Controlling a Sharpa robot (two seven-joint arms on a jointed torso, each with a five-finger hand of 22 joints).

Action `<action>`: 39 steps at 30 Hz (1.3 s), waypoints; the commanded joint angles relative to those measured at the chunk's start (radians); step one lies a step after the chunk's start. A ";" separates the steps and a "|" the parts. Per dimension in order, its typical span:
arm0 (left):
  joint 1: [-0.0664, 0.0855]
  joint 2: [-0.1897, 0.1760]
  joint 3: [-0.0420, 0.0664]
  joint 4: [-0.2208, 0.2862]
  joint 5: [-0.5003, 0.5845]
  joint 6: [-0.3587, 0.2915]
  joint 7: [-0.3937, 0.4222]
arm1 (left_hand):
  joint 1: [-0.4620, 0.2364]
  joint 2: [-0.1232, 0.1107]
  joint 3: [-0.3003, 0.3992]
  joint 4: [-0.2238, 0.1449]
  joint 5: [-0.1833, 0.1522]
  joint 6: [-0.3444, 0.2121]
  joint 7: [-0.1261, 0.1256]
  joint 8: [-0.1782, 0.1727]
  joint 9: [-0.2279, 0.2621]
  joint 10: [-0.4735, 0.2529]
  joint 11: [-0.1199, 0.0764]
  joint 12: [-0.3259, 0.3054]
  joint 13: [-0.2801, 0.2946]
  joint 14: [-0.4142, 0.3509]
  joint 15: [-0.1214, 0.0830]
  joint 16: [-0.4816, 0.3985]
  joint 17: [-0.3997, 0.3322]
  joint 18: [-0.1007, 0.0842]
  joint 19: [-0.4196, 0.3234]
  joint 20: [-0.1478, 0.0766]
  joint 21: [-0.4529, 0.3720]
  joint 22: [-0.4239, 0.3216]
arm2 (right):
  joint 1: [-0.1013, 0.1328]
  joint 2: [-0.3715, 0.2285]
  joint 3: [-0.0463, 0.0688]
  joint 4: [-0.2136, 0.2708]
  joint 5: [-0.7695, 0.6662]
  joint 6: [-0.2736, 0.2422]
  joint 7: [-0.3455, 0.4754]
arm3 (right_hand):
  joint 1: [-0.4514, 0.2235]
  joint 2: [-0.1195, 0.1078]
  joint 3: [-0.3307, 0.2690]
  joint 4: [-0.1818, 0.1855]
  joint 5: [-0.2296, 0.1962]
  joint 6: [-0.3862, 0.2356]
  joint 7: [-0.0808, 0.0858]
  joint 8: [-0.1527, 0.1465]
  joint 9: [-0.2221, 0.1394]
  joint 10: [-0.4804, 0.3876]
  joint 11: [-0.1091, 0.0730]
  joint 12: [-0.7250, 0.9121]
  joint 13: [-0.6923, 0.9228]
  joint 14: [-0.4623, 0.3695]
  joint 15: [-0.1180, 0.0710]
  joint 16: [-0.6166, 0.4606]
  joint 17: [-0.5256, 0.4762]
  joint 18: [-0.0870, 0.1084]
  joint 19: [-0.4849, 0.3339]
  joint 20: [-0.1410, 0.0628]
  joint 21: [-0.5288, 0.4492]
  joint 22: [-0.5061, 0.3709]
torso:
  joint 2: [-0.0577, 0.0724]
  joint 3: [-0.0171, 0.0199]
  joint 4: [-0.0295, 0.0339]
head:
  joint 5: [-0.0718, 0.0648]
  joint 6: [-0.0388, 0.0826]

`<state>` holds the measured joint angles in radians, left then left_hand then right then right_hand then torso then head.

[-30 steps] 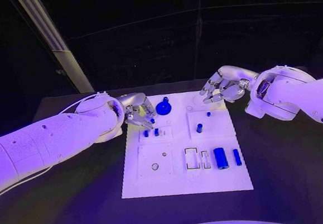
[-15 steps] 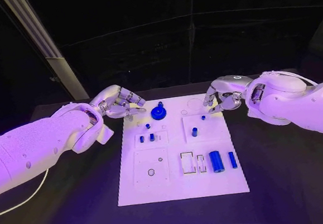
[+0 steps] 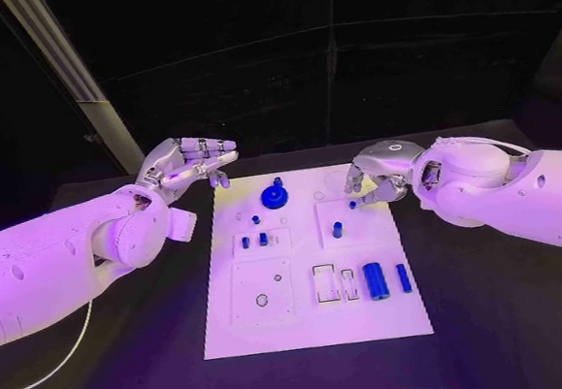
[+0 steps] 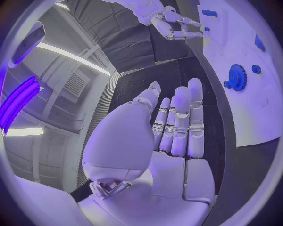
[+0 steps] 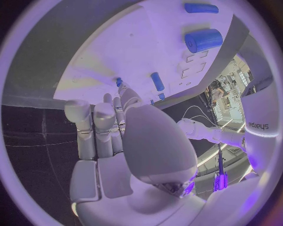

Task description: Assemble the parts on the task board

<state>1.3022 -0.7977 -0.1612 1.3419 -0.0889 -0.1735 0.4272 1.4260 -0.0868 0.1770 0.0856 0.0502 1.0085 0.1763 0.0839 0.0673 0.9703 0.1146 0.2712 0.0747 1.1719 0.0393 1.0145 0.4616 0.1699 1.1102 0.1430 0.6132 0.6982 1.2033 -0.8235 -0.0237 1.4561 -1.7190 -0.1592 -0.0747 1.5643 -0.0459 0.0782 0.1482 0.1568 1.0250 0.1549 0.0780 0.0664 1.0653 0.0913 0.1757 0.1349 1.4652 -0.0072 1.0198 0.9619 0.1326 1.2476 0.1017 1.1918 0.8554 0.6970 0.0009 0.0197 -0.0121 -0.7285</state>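
Fingers [image 3: 205, 153] now raised off task board [image 3: 314, 322]

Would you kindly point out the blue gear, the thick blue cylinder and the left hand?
blue gear [image 3: 274, 196], head view, on its round top face.
thick blue cylinder [image 3: 373, 278], head view, mid-length on its side.
left hand [image 3: 189, 161], head view, on the middle of the hand.

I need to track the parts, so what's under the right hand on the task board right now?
The right hand hovers over the task board's far right corner. A small blue peg stands just beside its fingertips. Whatever lies directly beneath the palm is covered.
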 commanded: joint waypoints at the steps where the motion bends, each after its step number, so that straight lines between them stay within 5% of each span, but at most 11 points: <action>1: 0.001 -0.004 0.000 0.004 0.085 0.020 0.041 | 0.000 0.013 0.003 -0.007 0.004 0.011 -0.003 0.000 0.001 0.009 0.001 0.007 0.001 -0.005 -0.005 -0.006 -0.002 0.015 0.002 -0.005 -0.007 -0.003 | -0.002 0.007 0.000 -0.004 -0.030 0.033 0.005 | 0.008 -0.002 0.012 0.001 -0.005 0.007 0.001 -0.006 0.001 0.010 0.000 -0.006 -0.008 0.007 0.008 0.007 0.003 -0.001 0.009 0.002 0.004 0.004 | 0.000 -0.0001 -0.0012 | 0.001 -0.003; 26: 0.001 -0.008 0.000 -0.002 0.092 0.002 0.035 | 0.008 0.023 0.014 -0.016 0.004 0.023 -0.004 0.007 0.001 0.012 -0.001 0.025 -0.001 -0.007 -0.009 -0.011 -0.014 0.014 0.007 -0.009 -0.018 -0.014 | -0.020 0.049 0.000 -0.033 -0.049 0.106 -0.007 | 0.002 -0.019 0.199 -0.028 -0.019 0.070 -0.005 -0.005 0.003 0.093 -0.010 -0.034 -0.071 0.024 0.000 0.092 0.076 -0.015 0.051 -0.005 0.066 0.095 | 0.000 -0.0003 -0.0023 | 0.004 -0.002; 39: 0.001 -0.014 0.000 0.000 0.092 -0.018 0.054 | 0.011 0.025 0.020 -0.018 0.004 0.021 -0.004 0.007 0.000 0.019 -0.002 0.033 -0.002 -0.006 -0.009 -0.012 -0.018 0.014 0.010 -0.010 -0.021 -0.017 | -0.026 0.052 0.000 -0.026 -0.105 0.054 -0.026 | -0.003 -0.019 0.335 -0.091 -0.049 0.115 -0.012 0.001 0.008 0.148 -0.020 -0.034 -0.067 0.027 -0.009 0.119 0.090 -0.027 0.079 -0.014 0.116 0.171 | 0.000 0.0003 -0.0013 | 0.006 -0.008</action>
<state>1.3019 -0.8102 -0.1620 1.3401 -0.0046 -0.1837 0.4551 1.4357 -0.0701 0.1937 0.0688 0.0502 1.0293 0.1695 0.0899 0.0682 0.9812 0.1107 0.2980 0.0746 1.1685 0.0357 1.0068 0.4449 0.1697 1.1168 0.1365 0.5971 0.6826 1.1808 -0.7702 -0.0200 1.4280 -1.7902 -0.0940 -0.0905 1.5552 -0.0633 0.4095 0.0593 0.1102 1.1319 0.1435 0.0745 0.0735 1.2012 0.0770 0.1410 0.0668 1.4651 -0.0072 1.1328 1.0530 0.1157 1.3228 0.0872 1.3041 1.0241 0.6968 0.0009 0.0176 -0.0073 -0.7358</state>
